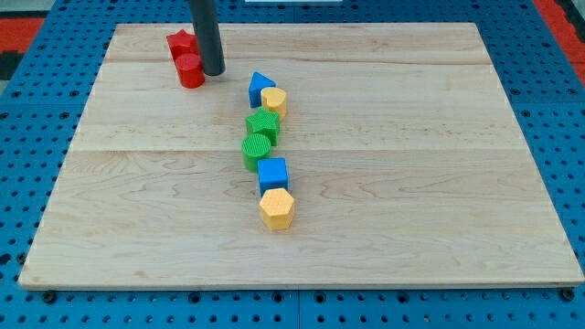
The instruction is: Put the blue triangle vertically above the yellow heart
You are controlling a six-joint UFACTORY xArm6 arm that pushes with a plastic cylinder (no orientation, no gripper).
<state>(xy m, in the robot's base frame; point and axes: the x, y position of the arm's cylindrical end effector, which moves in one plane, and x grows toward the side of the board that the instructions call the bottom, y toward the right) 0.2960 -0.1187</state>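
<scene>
Camera view shows a pale wooden bench (439, 183) resting on a blue perforated base (37, 119), with all blocks gathered left of centre. The arm carries no gripper, so nothing can be said of jaws apart or together; it ends in a dark rod (207, 32) whose lower end, my tip (213, 73), sits near the view's top left, touching or just beside the right flank of a red cylinder (191, 70). A second red block (180, 44), a star, stands directly behind that cylinder toward the view's top, partly hidden by the rod.

The blue triangle (260, 86) lies to the right of my tip and a little lower in the view, with bare wood between them. It touches the yellow heart (274, 100), which sits at its lower right, so the triangle is up and to the left of the heart. Below the heart runs a close chain toward the view's bottom: a green block (262, 125), another green block (257, 149), a blue cube (272, 173) and a yellow hexagon (276, 208), each touching or nearly touching the next.

The chain crowds the heart from below. The whole right half of the bench is bare wood, as is the strip along the bottom edge and the lower left. The red blocks stand close to the top edge.
</scene>
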